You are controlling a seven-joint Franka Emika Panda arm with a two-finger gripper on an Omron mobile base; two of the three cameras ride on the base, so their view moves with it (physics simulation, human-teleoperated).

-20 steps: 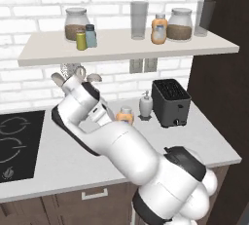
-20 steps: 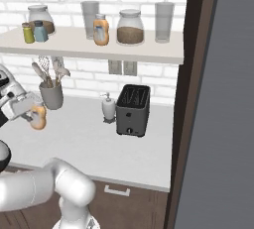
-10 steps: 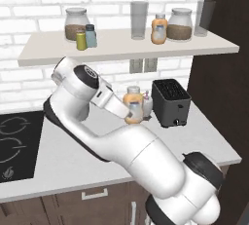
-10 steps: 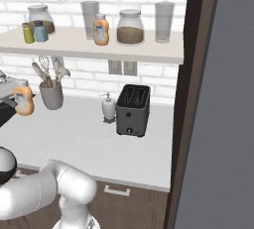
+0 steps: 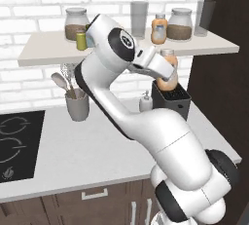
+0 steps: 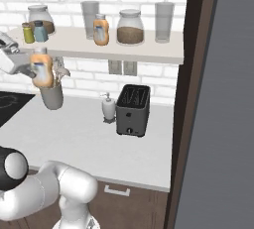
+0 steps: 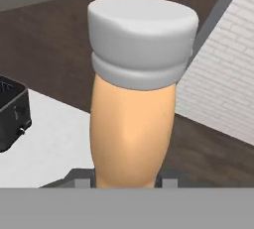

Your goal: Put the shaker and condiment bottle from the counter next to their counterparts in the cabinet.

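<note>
**Gripper clamped on orange condiment bottle, raised off the counter**

Gripper (image 5: 168,76) closed on the condiment bottle (image 5: 168,69), held upright in the air below the front edge of the cabinet (image 5: 146,49). Finger showing in front of the bottle's left side in the left base view; only two dark stubs just visible at the bottle's base in the hand view. Seen in the right base view as gripper (image 6: 38,72) against bottle (image 6: 42,69), with the arm itself cut off at the left edge. Close up from the hand: orange body and grey cap of the bottle (image 7: 136,99) blocking most of what lies beyond; label band not discernible.

Above and slightly to one side of the gripper, on the cabinet: the twin orange bottle (image 5: 159,28), standing between a tall clear glass (image 5: 139,18) and a glass jar (image 5: 180,24) of brown contents. Second tall glass (image 5: 204,17) further along. Yellow-green shaker (image 5: 81,41) also up on the cabinet, well apart from the gripper, just beside the teal-blue shaker (image 6: 40,30); the teal one largely hidden behind the arm in the left base view, clearer from the right. Another jar (image 5: 76,23) behind those two.

Directly below the gripper on the counter (image 5: 87,156): black toaster (image 5: 170,98), partly covered by the held bottle, with a white soap dispenser (image 5: 145,102) beside it. Utensil holder (image 5: 78,104) and cooktop (image 5: 14,143) further off, cooktop cut by the frame edge.
</note>
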